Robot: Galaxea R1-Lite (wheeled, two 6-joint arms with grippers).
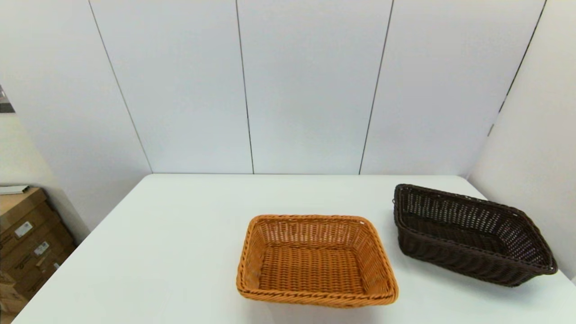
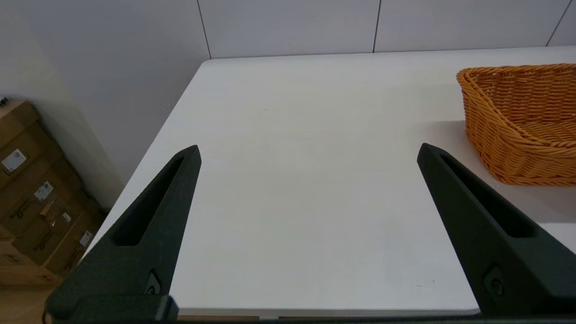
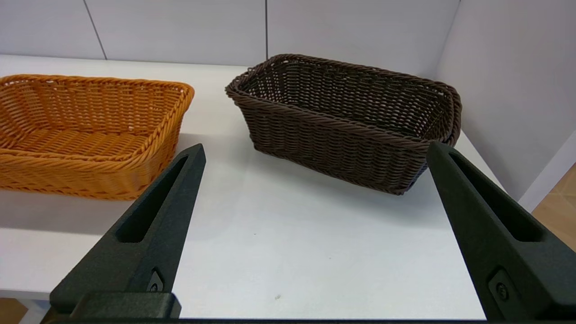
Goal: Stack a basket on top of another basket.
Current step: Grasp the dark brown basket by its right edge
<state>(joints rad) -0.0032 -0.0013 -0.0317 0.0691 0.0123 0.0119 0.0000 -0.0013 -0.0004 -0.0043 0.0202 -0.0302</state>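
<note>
Your right gripper (image 3: 315,150) is holding its fingers (image 3: 155,225) wide apart with nothing between them, held well above the near edge of the desk (image 3: 288,252) and facing the dark basket (image 3: 346,130). Your left gripper (image 2: 308,150) is doing the same on its side: fingers (image 2: 148,225) spread wide and empty over bare desk, with only a corner of the orange basket (image 2: 517,130) showing beyond one fingertip. Neither arm is showing in the head view, so both are sitting back from the work.

Nothing is being gripped, so by my reading you are looking at the very first step, the reach for the dark basket (image 1: 472,234). It is resting on the desk at the far right, close to the side wall, turned at an angle and apart from the orange basket (image 1: 315,261), which is sitting upright nearer the middle and closer to you.

The next move is asking for the right arm, which is the nearer one. You are probably wanting to bring one finger inside the flared rim and one outside on the near long side, then close on the weave. The rim is sloping outward, so a shallow pinch may be slipping. After that, lift it well above the orange rim and square it up, since the two are lying at different angles now.
</note>
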